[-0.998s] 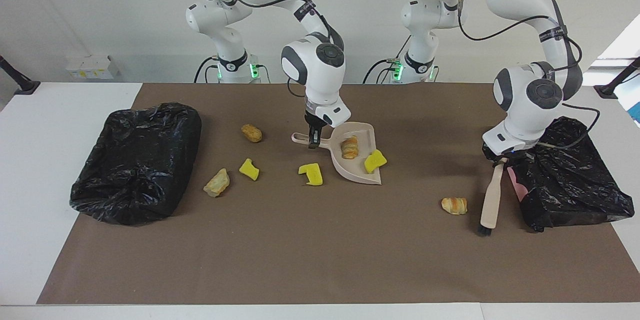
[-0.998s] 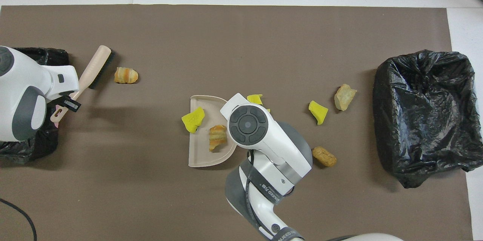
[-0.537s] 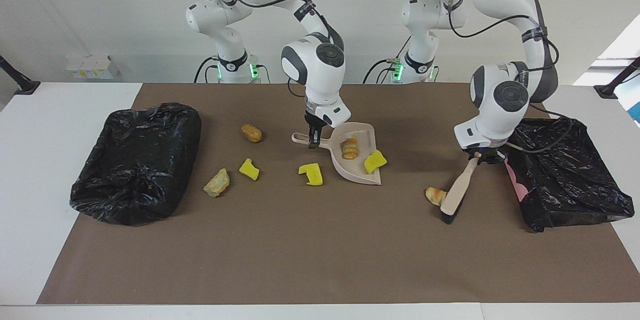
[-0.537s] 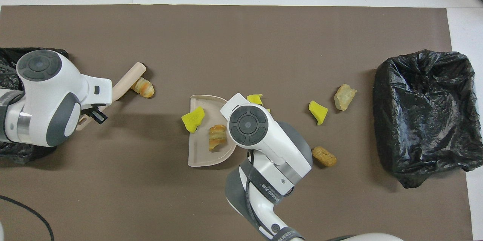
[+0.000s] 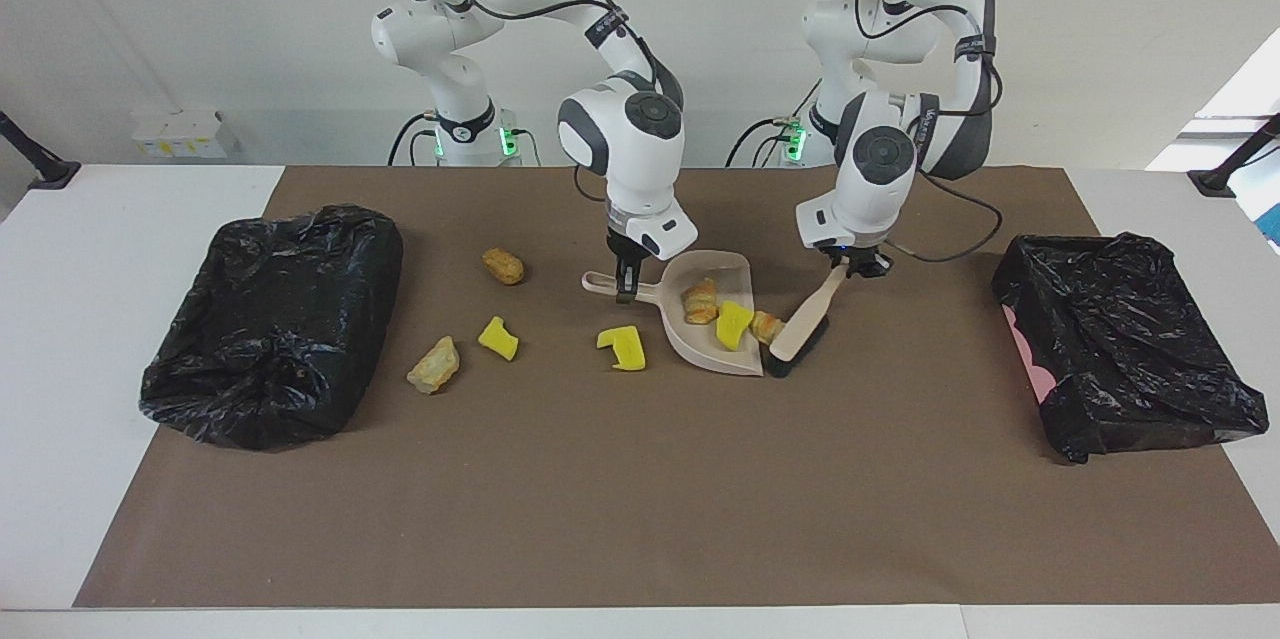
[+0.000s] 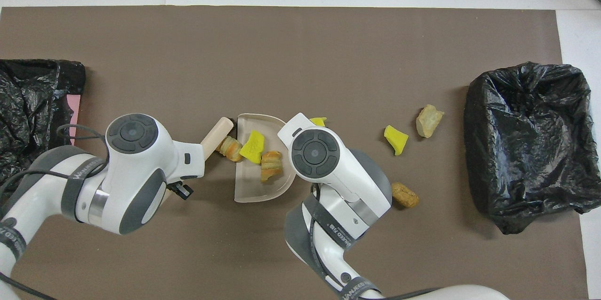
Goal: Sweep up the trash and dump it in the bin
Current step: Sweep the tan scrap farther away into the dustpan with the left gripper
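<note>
I have the right claw clamped on the dustpan handle, just left of centre in the facing view, with the pan flat on the brown mat that covers the tabletop. The left claw, right of centre in that view, is closed on the handle of the brush, which slants down so its dark bristle end rests on the mat at the pan's open lip. In the pan I see a bread lump and a yellow sponge piece side by side; a second bread lump sits right at the lip, between the sponge and the brush head. Outside the pan, another sponge piece lies just beside its curved wall at centre frame. Farther left in the facing view are a sponge scrap, a pale crusty lump lower left of it, and a brown lump above them. One black-bagged bin fills the left middle of the facing view; the other bin sits at the right middle, with a strip of pink showing at its edge. In the overhead view the two arms' wrists cover both claws, so I read the grips from the facing view.
</note>
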